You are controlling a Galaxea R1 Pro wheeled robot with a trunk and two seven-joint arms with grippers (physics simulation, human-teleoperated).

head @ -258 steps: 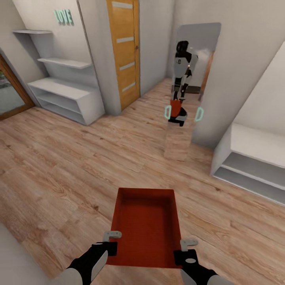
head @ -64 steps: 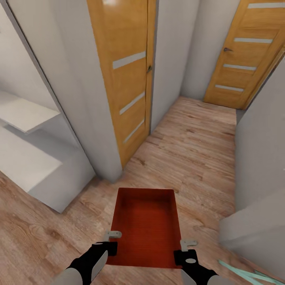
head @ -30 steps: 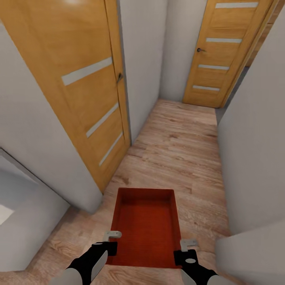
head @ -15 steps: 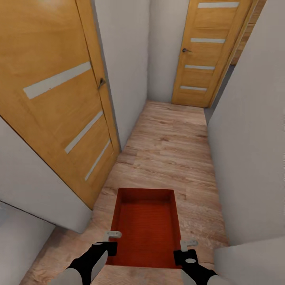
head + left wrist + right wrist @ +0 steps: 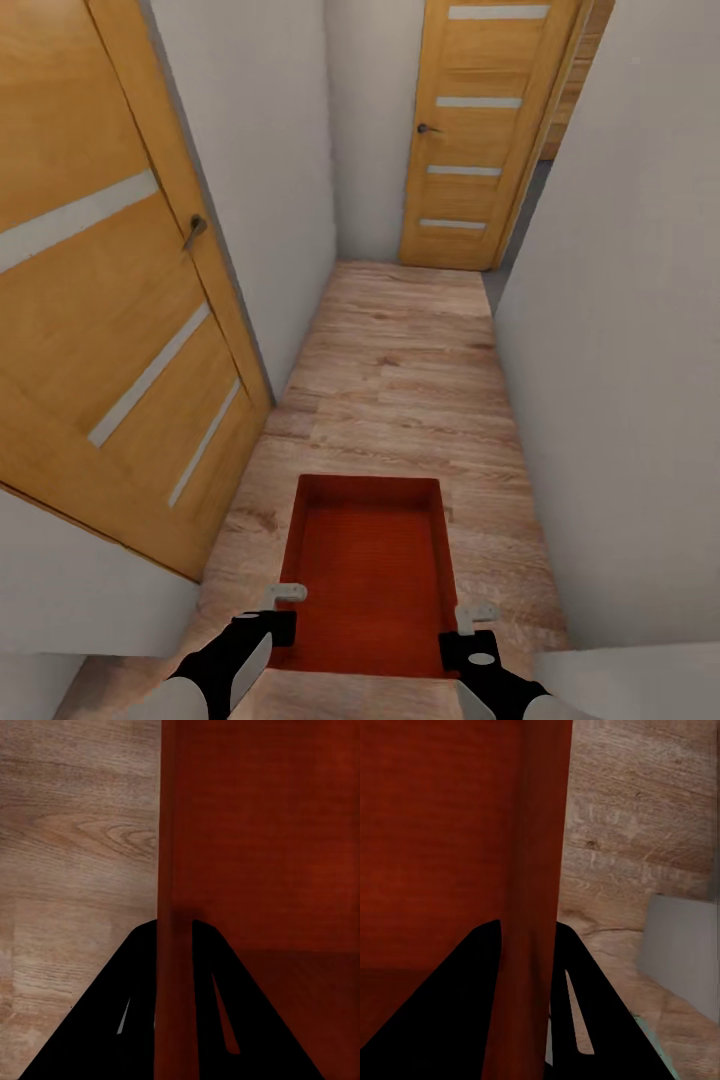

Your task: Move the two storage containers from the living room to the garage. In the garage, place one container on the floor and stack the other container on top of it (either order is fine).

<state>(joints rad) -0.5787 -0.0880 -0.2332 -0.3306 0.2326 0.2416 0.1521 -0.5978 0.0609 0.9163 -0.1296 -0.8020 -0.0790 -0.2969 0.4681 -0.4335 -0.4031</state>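
Observation:
I carry one orange-red storage container (image 5: 370,565), open top up, level in front of me above light wood planks. My left gripper (image 5: 281,610) is shut on its left wall near the close corner; the left wrist view has the ribbed container wall (image 5: 176,870) pinched between two black fingers (image 5: 135,1005). My right gripper (image 5: 470,628) is shut on the right wall, and the container wall (image 5: 536,855) runs between its fingers (image 5: 472,1005) in the right wrist view. The bin is empty inside. The second container is out of view.
I am in a narrow hallway with a wood plank floor (image 5: 410,370). A wooden door (image 5: 110,330) stands close on the left, another wooden door (image 5: 480,130) closes the far end. White walls (image 5: 620,320) hem both sides; a dark gap opens at the far right.
The camera has advanced down the hallway: the left door has slid past toward the picture's left and the far door has drawn nearer. The container and both grippers keep the same hold.

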